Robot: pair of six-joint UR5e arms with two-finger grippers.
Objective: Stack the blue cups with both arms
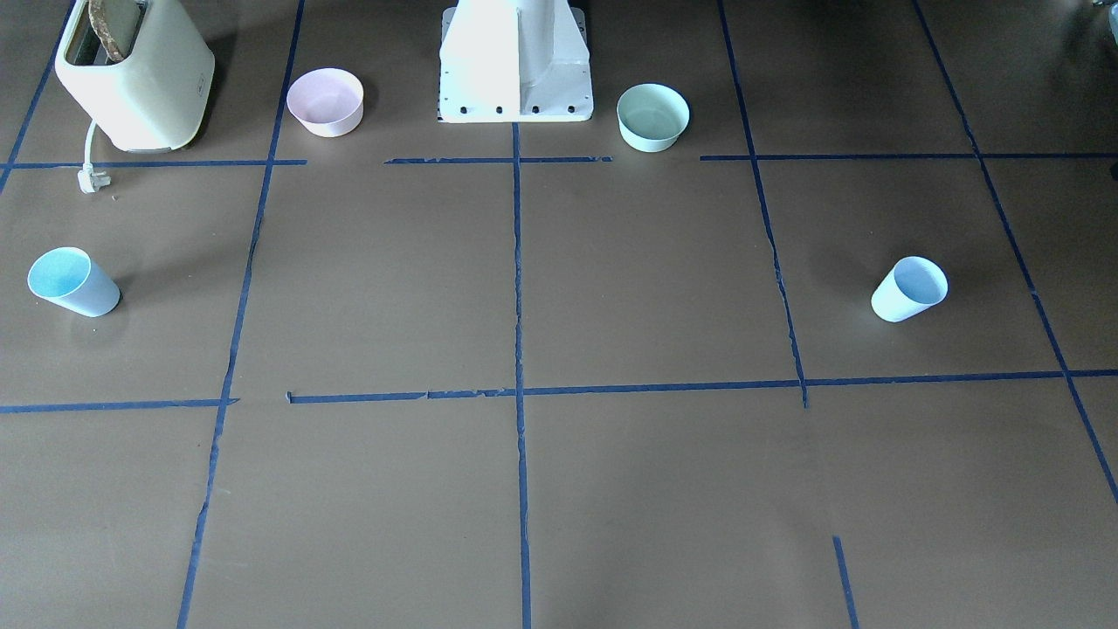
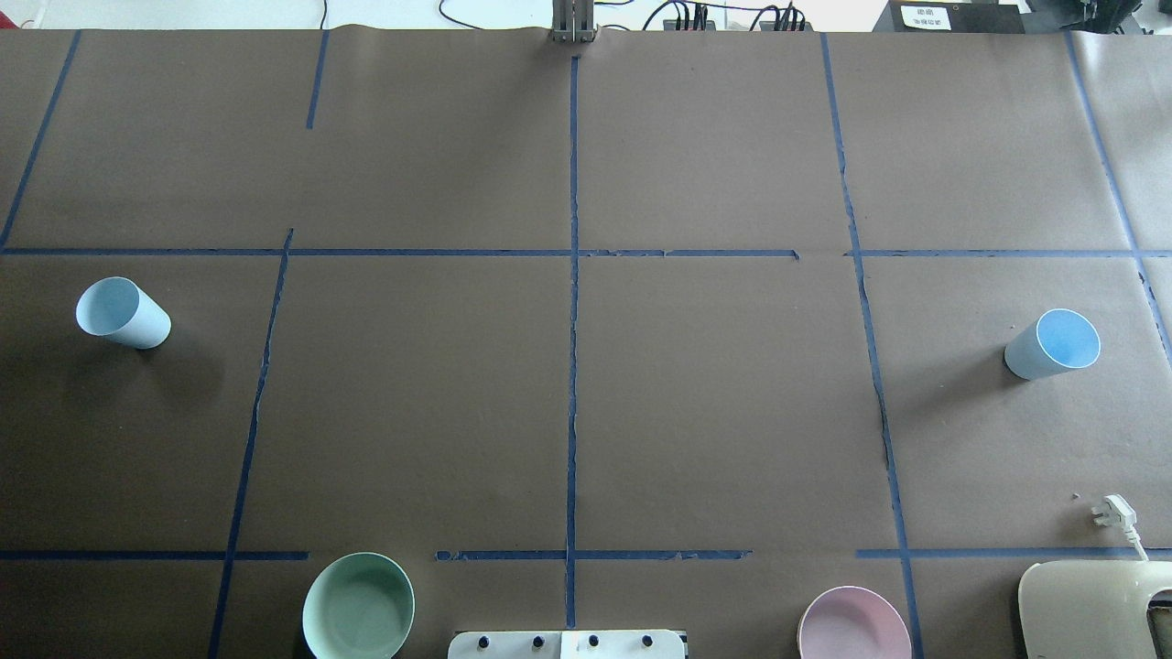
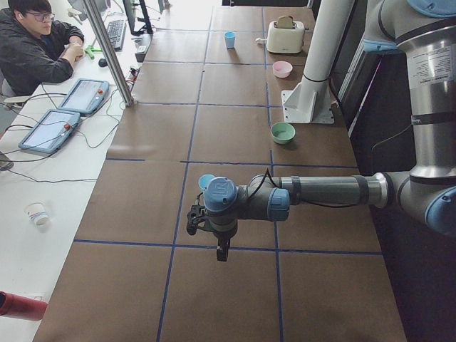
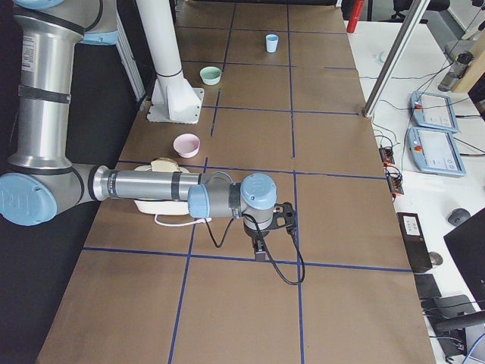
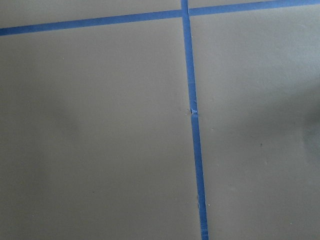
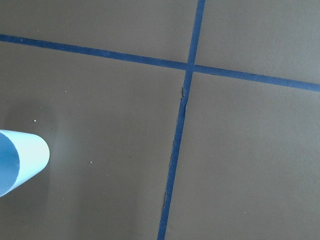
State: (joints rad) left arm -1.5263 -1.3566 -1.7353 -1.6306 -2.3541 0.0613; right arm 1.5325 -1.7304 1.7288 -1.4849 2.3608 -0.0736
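Note:
Two pale blue cups stand upright, far apart on the brown table. One cup (image 2: 124,314) is on my left side and also shows in the front view (image 1: 908,290). The other cup (image 2: 1053,343) is on my right side, shows in the front view (image 1: 72,281), and lies at the left edge of the right wrist view (image 6: 20,160). My left gripper (image 3: 221,251) hangs above the table near the left cup (image 3: 205,181), which its wrist partly hides. My right gripper (image 4: 260,252) hangs above the table's right end. I cannot tell whether either gripper is open or shut.
A mint-green bowl (image 2: 358,606) and a pink bowl (image 2: 853,627) flank the white pedestal (image 1: 515,61). A cream toaster (image 1: 135,74) with its plug (image 1: 90,179) stands on my right. An operator (image 3: 35,43) sits at a side desk with tablets.

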